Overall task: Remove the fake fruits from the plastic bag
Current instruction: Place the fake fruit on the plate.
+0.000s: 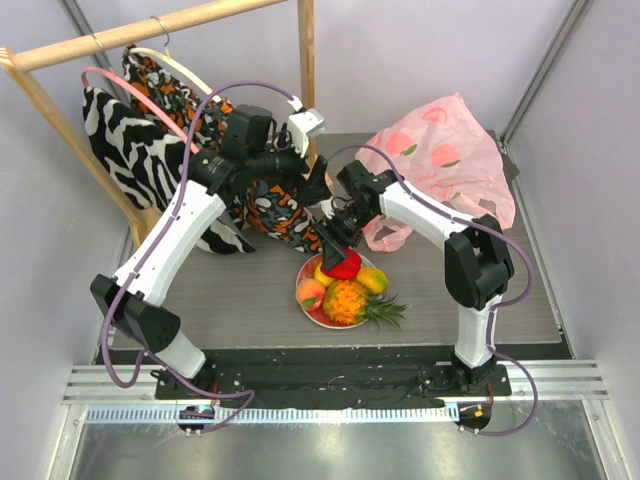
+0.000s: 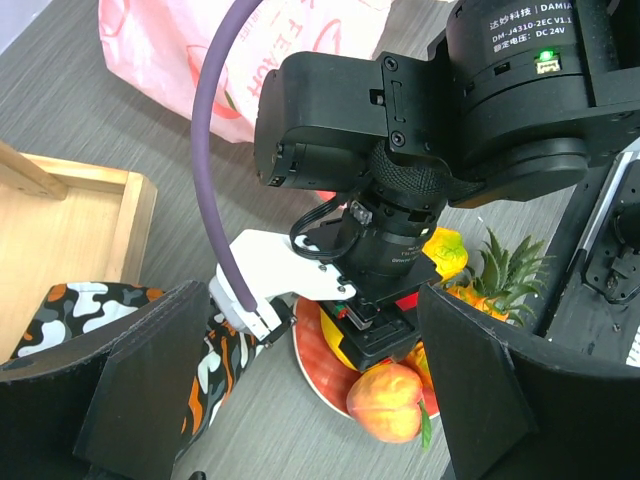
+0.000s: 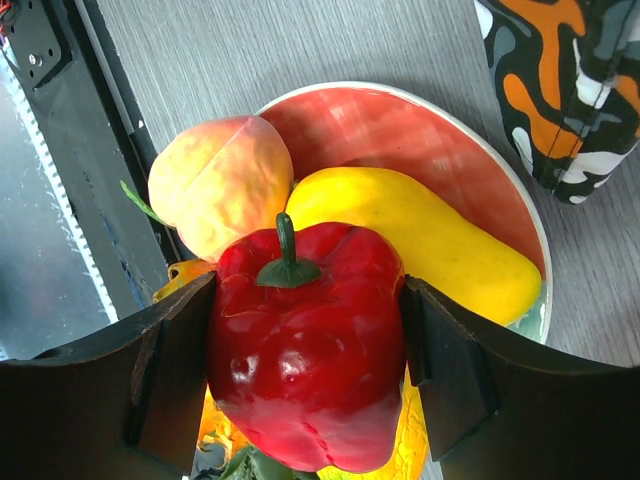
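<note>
My right gripper (image 3: 305,370) is shut on a red pepper (image 3: 305,350), held stem-up just above the round plate (image 3: 400,130). On that plate lie a yellow mango (image 3: 420,240) and a peach (image 3: 220,180); an orange pineapple (image 1: 350,300) with a green crown lies at its near side. The pink plastic bag (image 1: 450,150) printed with peaches sits crumpled at the back right, behind the right arm. My left gripper (image 2: 310,400) is open and holds nothing, hovering left of the right wrist and looking down at the peach (image 2: 385,405) and plate rim (image 2: 310,360).
A wooden clothes rack (image 1: 150,30) stands at the back left, with zebra-print (image 1: 120,140) and orange-patterned garments (image 1: 270,210) hanging to the table. Its wooden base (image 2: 70,230) lies left of my left gripper. The right arm's wrist (image 2: 400,130) fills the space ahead of my left fingers.
</note>
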You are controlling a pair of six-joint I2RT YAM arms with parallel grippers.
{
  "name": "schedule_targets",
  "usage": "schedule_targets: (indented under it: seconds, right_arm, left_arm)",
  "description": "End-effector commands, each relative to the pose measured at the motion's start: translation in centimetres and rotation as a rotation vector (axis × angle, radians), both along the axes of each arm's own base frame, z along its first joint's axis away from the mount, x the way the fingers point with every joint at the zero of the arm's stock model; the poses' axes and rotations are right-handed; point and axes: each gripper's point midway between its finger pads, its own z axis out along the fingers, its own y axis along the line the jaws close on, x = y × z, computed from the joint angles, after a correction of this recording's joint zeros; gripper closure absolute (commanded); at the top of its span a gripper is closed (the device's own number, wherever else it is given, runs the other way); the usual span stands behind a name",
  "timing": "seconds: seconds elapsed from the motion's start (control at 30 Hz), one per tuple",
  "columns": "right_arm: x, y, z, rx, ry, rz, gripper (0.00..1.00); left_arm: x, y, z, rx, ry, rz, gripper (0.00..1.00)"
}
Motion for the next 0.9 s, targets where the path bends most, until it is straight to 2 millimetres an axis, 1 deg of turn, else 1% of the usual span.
schedule_targets:
  seconds: [0.0, 0.1, 0.3, 0.33, 0.43, 0.47, 0.7, 0.87]
  right_arm:
    - [-0.3, 0.1, 1.1, 0.011, -0.034, -0.007, 0.39]
    - [-0.7, 0.0, 1.2, 0.010, -0.027, -0.009, 0.38]
    - [-0.9, -0.4, 0.3, -0.021, -0.019, -0.017, 0.30]
    - [-0.7, -0.4, 0.1, -0.028, -0.021, -0.027, 0.24]
    - [-0.3, -0.5, -0.2, -0.043, -0.027, -0.042, 0.14]
    - [-0.2, -0.5, -0.1, -0.043, -0.031, -0.042, 0.01]
    - [-0.1, -0.4, 0.9, -0.034, -0.051, -0.042, 0.01]
    - [0.1, -0.9, 0.8, -0.055, -0.069, -0.048, 0.00]
  left_arm:
    - [-0.1, -0.1, 0.7, -0.012, -0.019, -0.019, 0.10]
    - [-0.1, -0.2, 0.6, -0.010, -0.019, -0.019, 0.10]
    - [0.2, -0.3, 0.4, -0.009, -0.019, -0.020, 0.10]
    - [0.2, -0.4, 0.4, -0.008, -0.018, -0.022, 0.10]
    - [0.2, -0.3, 0.3, -0.006, -0.015, -0.019, 0.10]
    - [0.1, -0.3, 0.3, -0.007, -0.015, -0.020, 0.10]
    - [0.1, -0.4, 0.1, -0.004, -0.015, -0.028, 0.10]
    - [0.1, -0.5, 0.0, -0.007, -0.006, -0.033, 0.10]
